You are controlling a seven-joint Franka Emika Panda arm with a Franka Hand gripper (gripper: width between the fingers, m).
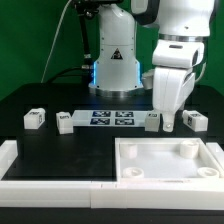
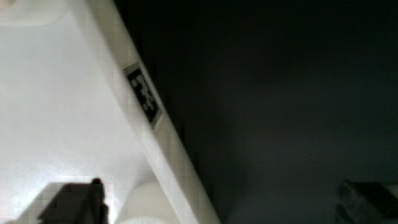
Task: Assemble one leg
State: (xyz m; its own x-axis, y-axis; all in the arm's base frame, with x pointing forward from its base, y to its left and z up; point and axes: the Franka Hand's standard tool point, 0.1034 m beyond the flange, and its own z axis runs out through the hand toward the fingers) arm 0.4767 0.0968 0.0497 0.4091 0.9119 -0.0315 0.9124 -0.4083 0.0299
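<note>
Since the hand [image 1: 168, 122] is seen spread and empty beside a leg [image 1: 152, 121], grasping is judged pending; centring is required first.

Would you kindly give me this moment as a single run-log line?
gripper: open, low beside leg | leg: not gripped | white square panel: in front, no leg fitted

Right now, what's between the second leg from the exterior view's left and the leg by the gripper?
Only the marker board, lying flat on the black table. The exterior view shows it.
</note>
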